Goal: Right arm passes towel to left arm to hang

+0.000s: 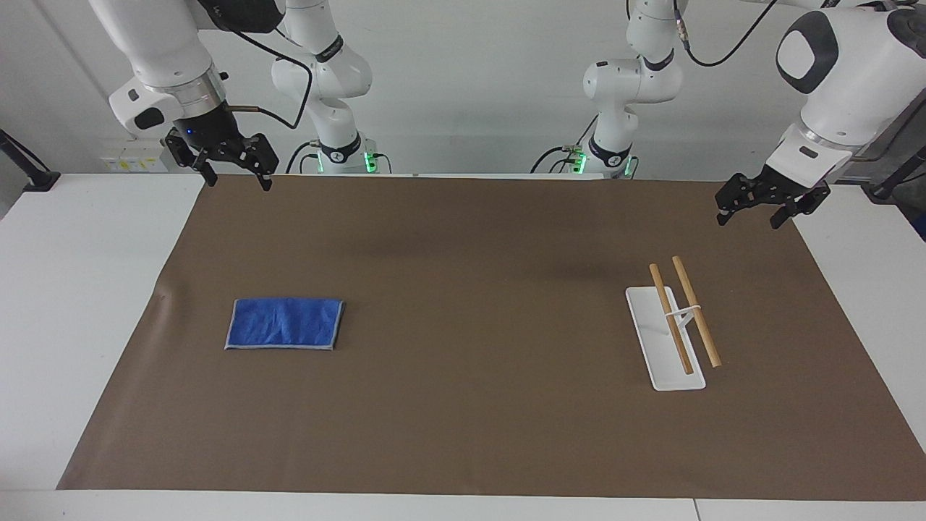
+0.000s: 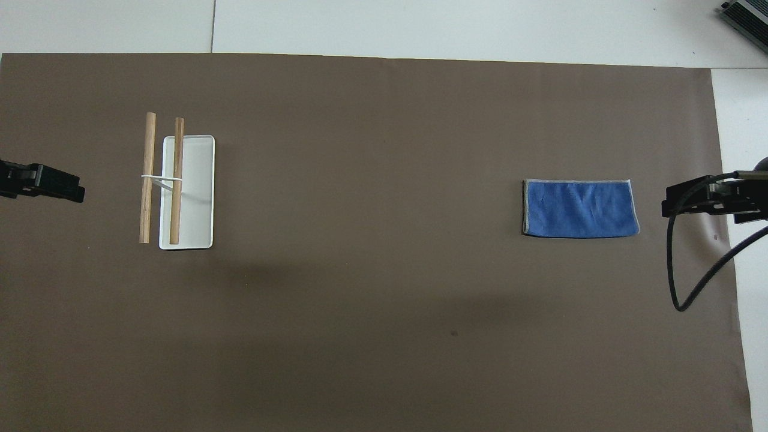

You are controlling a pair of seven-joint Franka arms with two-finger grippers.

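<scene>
Two white robot arms are hanging at the robots' end of a desk (image 1: 72,304) covered by a brown mat (image 1: 463,434), and neither is touching anything. The towel (image 1: 285,323), a folded blue cloth with a pale stitched edge, is lying flat on the mat toward the right arm's end of the desk. That seems deliberate: the right arm has to lift it first.

The right end effector (image 1: 233,168) is hovering near the mat's right edge, its fingers spread apart and gripping nothing. A loose black cable is trailing from its wrist.

Toward the left arm's end, a rack (image 1: 673,329) is standing on a white base, carrying two wooden rails side by side. It is sitting well apart from the towel, which would explain the handover between the arms. The left end effector (image 1: 756,206) is waiting over the mat's left side, its fingers also spread and empty.

Judging by this, the task is not yet begun; the first step looks like the right arm reaching the towel.
</scene>
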